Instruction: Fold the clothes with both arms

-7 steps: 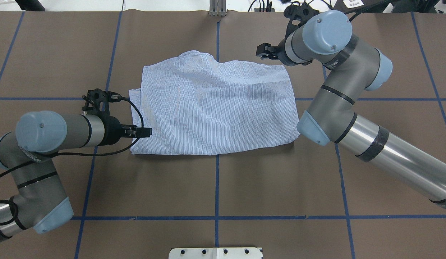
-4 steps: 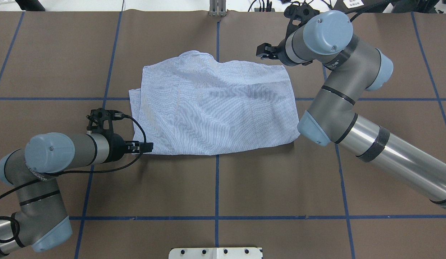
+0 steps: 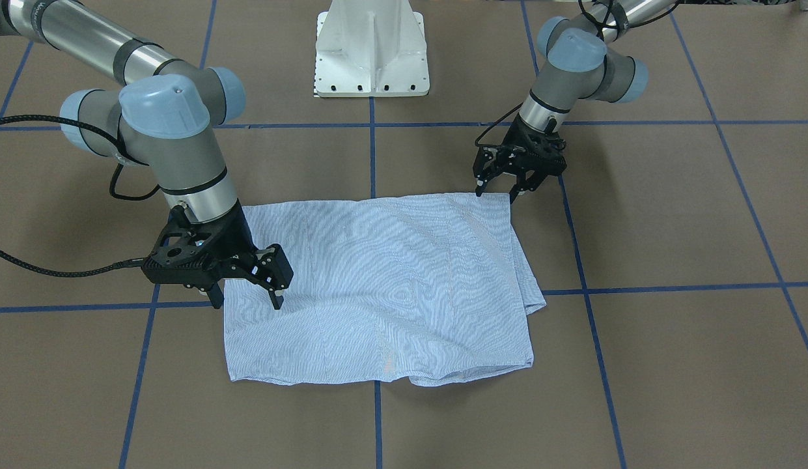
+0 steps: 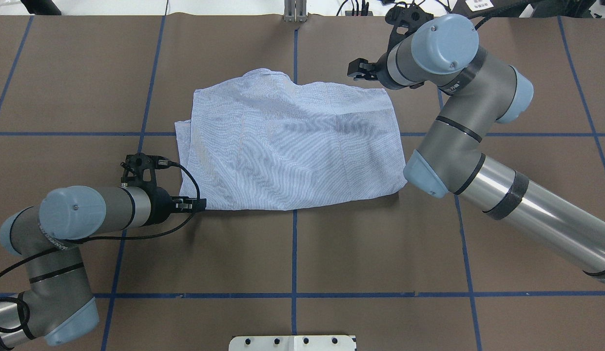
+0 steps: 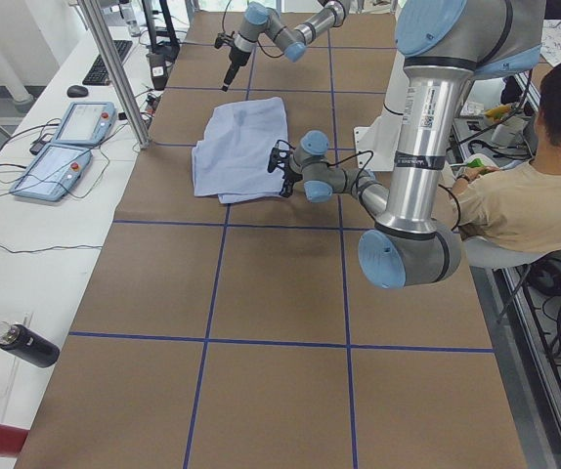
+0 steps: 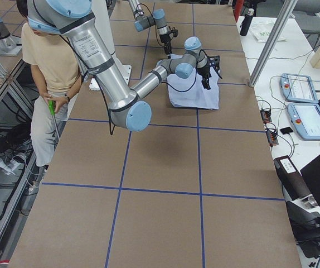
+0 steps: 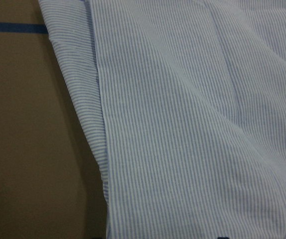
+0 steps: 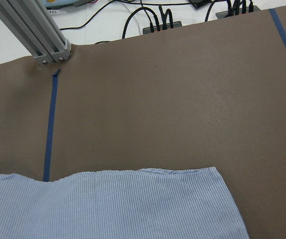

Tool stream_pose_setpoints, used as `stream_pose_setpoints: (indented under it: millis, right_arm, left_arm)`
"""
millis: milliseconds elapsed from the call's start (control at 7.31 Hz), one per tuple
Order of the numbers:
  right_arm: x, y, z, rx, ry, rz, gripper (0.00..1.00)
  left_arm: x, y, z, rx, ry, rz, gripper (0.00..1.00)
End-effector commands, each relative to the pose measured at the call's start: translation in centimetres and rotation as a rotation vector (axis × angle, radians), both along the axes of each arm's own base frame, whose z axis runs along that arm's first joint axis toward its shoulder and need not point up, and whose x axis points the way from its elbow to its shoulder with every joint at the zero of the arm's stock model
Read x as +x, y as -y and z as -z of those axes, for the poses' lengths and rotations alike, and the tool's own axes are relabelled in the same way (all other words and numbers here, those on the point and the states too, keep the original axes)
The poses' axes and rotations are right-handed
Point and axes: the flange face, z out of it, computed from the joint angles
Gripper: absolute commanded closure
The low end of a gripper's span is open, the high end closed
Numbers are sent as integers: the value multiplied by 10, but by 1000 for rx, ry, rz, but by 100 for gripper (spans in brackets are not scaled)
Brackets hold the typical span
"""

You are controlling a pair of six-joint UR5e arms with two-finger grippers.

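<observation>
Light-blue-and-white striped cloth shirt (image 3: 377, 286), folded into a rough rectangle, lies flat mid brown paper surface (image 3: 670, 228). Front view: left black tool (image 3: 495, 194) open at the shirt's near-left corner, right black tool (image 3: 247, 303) wide open by the far-right corner, both empty. Overhead: same corners, jaw gaps hard to read. Left wrist: stacked layer edges. Right wrist: far hem, bare surface beyond. Judgement: soft, light, limp; layers likely slide, so pinch all layers at corners.
</observation>
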Motion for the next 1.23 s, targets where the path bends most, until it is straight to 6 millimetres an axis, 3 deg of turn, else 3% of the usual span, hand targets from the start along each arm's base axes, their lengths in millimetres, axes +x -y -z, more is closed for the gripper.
stream_pose_setpoints:
  millis: [0, 274, 411, 548, 684, 821, 958, 1095]
  right_arm:
    - [0, 0, -1, -1, -1, 0, 0]
    - [0, 0, -1, 2, -3, 3, 0]
    - [0, 0, -1, 2, -3, 3, 0]
    - [-1, 1, -1, 2, -5, 4, 0]
    - [-1, 1, -1, 2, -5, 4, 0]
    - [0, 1, -1, 1, -4, 1, 0]
    - [-1, 0, -1, -1, -3, 0, 0]
    - [-1, 1, -1, -1, -3, 1, 0]
  left_arm:
    - [3, -2, 1, 1, -2, -6, 100]
    - [-6, -3, 8, 17, -12, -6, 100]
    - [-13, -7, -10, 5, 15, -10, 100]
    - [-24, -3, -26, 110, 76, -53, 100]
    - [-56, 40, -47, 182, 159, -17, 100]
    - [-89, 91, -80, 213, 261, 30, 100]
    - [-111, 164, -84, 260, 330, 88, 100]
    - [-106, 248, -82, 255, 395, 129, 100]
